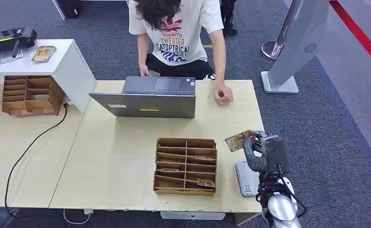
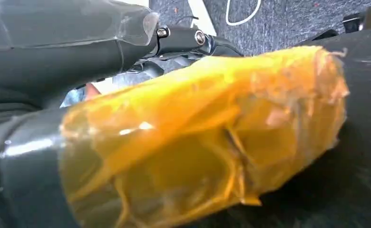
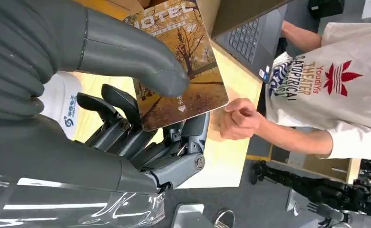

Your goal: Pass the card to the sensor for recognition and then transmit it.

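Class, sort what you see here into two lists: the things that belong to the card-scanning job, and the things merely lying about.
Belongs to the job:
- autumn-tree hotel card, held by the right hand
- flat white sensor pad on the table edge
- brown compartmented card box
- person's fist resting on the table

Lying about:
- grey laptop
- second wooden organiser
- black cable
- white kiosk stand

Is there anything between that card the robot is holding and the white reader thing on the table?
Nothing visible is in the way. The right hand holds the card above the table's right edge, and the white sensor lies flat just beneath the hand. The wooden card organizer sits beside it, off the path.
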Robot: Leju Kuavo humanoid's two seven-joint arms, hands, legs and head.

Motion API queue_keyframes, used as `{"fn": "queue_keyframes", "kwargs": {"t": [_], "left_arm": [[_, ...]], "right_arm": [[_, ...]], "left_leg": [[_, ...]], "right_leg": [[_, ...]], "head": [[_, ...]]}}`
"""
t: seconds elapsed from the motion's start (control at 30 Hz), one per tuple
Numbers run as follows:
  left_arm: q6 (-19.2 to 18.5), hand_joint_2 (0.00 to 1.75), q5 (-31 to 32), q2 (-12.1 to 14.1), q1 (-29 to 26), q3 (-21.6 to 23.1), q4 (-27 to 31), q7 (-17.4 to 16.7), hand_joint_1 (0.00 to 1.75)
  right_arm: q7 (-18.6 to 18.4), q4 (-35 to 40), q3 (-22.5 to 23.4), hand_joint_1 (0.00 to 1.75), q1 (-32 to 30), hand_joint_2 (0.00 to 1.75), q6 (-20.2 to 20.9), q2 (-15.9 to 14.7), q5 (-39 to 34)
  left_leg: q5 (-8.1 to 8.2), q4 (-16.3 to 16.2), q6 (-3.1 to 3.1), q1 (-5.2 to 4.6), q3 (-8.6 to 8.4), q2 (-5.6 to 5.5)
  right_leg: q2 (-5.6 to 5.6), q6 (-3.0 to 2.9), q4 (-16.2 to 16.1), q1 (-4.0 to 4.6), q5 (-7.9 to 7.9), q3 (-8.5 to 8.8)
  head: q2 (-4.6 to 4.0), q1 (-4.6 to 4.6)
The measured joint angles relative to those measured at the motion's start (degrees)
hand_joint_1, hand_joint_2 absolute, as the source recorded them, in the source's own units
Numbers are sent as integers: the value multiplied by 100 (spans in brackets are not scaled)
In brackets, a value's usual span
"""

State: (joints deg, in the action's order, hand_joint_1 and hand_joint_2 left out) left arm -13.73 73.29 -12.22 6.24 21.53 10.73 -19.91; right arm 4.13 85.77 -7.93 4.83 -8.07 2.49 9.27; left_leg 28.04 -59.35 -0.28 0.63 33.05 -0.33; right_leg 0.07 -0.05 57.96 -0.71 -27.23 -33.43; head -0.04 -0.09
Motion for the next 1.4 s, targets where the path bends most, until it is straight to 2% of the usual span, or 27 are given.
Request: {"fn": "queue_keyframes", "kwargs": {"t": [0.37,0.7,1.0,1.27,1.4], "left_arm": [[155,0,0,7,-1,-164,0,-111,0],[181,0,-306,39,-18,-444,0,-300,0],[289,0,-1115,120,-151,-1310,0,-614,0],[258,0,-1440,177,-206,-1923,0,-756,0],[245,0,-1464,179,-210,-2083,0,-758,0]], "right_arm": [[-39,-61,72,175,3,175,44,0,68],[-50,-81,87,175,-2,175,77,0,74],[-52,-22,159,175,-184,175,70,0,85],[-68,96,282,175,-325,175,11,-2,85],[-96,127,365,175,-373,175,-20,-2,83]], "left_leg": [[0,0,0,0,0,0],[0,0,0,0,0,0],[0,0,0,0,0,0],[0,0,0,0,0,0],[0,0,0,0,-1,0]], "right_leg": [[0,0,0,0,0,0],[0,0,0,0,0,0],[0,0,0,0,0,0],[0,0,0,0,0,0],[0,0,0,0,0,0]], "head": [[0,2],[0,2],[0,2],[0,0],[0,0]]}}
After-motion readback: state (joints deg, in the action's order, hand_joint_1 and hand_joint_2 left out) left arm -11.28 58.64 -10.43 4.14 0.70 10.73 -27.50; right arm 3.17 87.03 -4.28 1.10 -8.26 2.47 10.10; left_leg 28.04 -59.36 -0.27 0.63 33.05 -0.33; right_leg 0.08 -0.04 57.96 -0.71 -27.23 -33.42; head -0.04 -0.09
